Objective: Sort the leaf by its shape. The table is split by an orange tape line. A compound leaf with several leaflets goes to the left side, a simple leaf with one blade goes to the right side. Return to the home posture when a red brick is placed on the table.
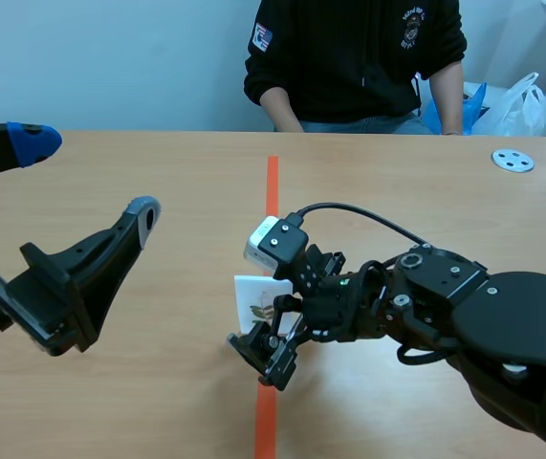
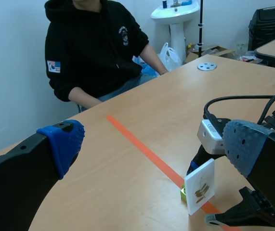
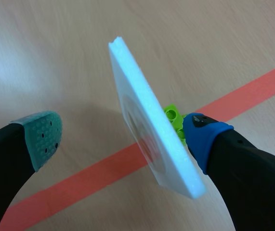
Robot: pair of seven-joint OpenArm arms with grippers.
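Observation:
A white foam card (image 1: 256,302) with a small leaf picture stands upright on a green brick (image 3: 174,117), right on the orange tape line (image 1: 272,191). My right gripper (image 1: 274,323) is open around it. In the right wrist view the card (image 3: 151,130) stands between the fingers, close against the blue-padded finger (image 3: 202,137) and well apart from the teal-padded one. My left gripper (image 1: 89,175) hangs open above the table's left half, holding nothing. From the left wrist view the card (image 2: 200,185) shows a brownish leaf with what looks like several leaflets.
A person in a black hoodie (image 1: 354,57) sits across the table. A small white disc (image 1: 513,160) lies at the far right of the table. Plastic bags (image 1: 516,100) sit behind the table's far right corner.

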